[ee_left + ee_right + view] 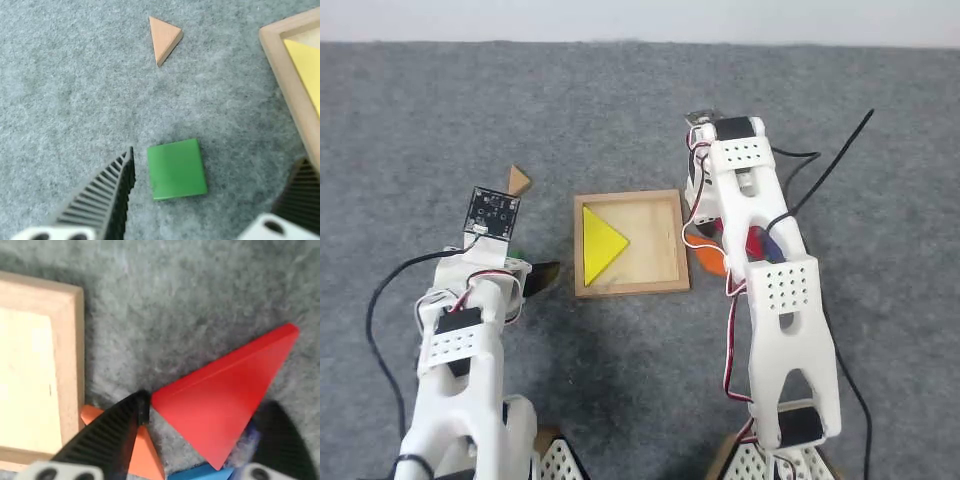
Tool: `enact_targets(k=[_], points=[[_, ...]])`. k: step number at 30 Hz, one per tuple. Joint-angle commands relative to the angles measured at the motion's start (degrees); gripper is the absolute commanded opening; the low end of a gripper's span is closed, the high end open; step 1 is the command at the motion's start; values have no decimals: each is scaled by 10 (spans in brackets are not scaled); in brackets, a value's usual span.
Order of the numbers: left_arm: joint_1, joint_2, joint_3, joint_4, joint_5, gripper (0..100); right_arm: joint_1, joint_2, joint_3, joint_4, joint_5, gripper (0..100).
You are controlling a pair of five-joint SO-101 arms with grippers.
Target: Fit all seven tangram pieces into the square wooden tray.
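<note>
The square wooden tray [630, 291] sat between my two arms on the grey carpet [440, 120], with one yellow triangle piece [600, 243] inside, its long edge along the wall nearest the left arm. My left gripper [216, 162] hung low with jaws spread wide and nothing held, the green square wooden piece [176, 169] flat on the carpet just beside one finger. A small tan wooden triangle [164, 37] lay farther off. My right gripper [210, 410] was also spread wide, straddling the large red triangle piece [227, 390], with an orange piece [145, 455] and a blue piece [200, 474] crowded against it. I judged the risk was there: closing could catch the orange neighbour or skid the red one. The high view gave me the tray's whole layout, and the wrist views gave me the gaps between jaws and pieces.
</note>
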Motion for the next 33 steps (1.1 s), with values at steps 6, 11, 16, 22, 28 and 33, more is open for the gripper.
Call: enact_targets(k=[6, 11, 16, 22, 28, 33], points=[[0, -17, -3, -15, -9, 445, 11, 8, -2, 1, -5, 256], [0, -17, -3, -15, -9, 445, 13, 8, -2, 1, -5, 250], [0, -17, -3, -15, -9, 445, 26, -8, -2, 1, -5, 141], [0, -17, -3, -15, -9, 445, 29, -32, -2, 2, -5, 112], [0, -17, -3, -15, -9, 445, 28, -35, -2, 2, -11, 121], [0, -17, -3, -15, -9, 445, 19, -35, -3, -3, -84, 308]])
